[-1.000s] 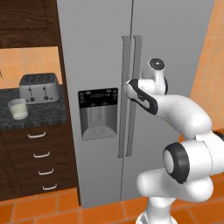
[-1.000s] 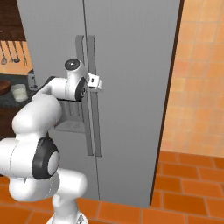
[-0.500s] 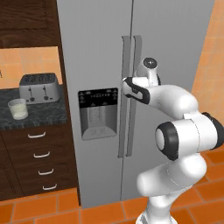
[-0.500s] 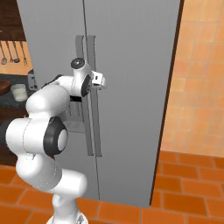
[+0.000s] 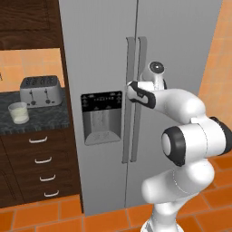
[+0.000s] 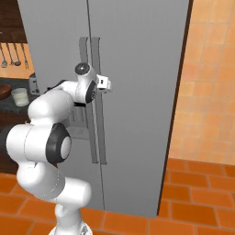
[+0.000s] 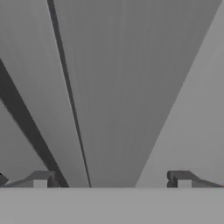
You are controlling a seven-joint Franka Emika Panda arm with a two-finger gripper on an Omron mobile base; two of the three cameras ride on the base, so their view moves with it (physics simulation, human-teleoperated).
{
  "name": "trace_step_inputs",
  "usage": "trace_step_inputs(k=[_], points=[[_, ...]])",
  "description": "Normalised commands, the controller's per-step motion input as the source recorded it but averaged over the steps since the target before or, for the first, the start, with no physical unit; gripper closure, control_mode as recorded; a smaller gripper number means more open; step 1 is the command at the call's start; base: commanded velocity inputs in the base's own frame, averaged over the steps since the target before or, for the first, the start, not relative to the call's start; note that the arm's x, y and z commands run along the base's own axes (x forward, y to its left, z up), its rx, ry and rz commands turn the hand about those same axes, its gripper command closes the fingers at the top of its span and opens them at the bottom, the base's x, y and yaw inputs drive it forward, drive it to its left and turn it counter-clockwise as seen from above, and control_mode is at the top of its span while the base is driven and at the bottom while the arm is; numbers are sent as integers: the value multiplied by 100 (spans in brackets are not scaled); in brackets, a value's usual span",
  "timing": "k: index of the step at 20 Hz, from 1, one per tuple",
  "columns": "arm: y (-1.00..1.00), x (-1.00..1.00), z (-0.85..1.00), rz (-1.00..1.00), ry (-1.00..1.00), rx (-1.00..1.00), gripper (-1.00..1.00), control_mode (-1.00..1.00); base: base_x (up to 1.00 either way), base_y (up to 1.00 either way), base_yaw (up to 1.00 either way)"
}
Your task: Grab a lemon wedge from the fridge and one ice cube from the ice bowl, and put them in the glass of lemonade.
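The tall light-grey fridge stands shut, with its two long vertical handles at the middle seam. My gripper is open right at those handles, at about the height of the black dispenser panel. In the hand view the grey door is very close, and both fingertips stand wide apart with nothing held. The glass of lemonade sits on the dark counter to the left. The lemon wedge is hidden. A reddish-brown rim of the ice bowl shows at the far left.
A silver toaster stands behind the glass on the counter, above dark drawers. Utensils hang on the wall at left. An orange tiled wall flanks the fridge on the right, and orange floor tiles lie below.
The arm has stretched forward and brought the open gripper up close to the fridge handles. The fridge doors and the counter items have not moved.
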Motion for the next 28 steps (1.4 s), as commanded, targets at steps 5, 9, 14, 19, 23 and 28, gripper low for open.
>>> trace_step_inputs(k=[5,9,14,19,23,28], points=[[29,42,-14,0,-7,0,100,-100,0,0,0],[18,36,-5,0,-8,0,100,-100,0,0,0],[-9,20,0,-10,-2,-1,100,-100,0,0,0],[-45,-9,12,-22,2,0,100,-100,0,0,0],[-75,-47,16,-17,4,1,100,-100,0,0,0],[-76,-80,19,-7,0,6,100,-100,0,0,0]])
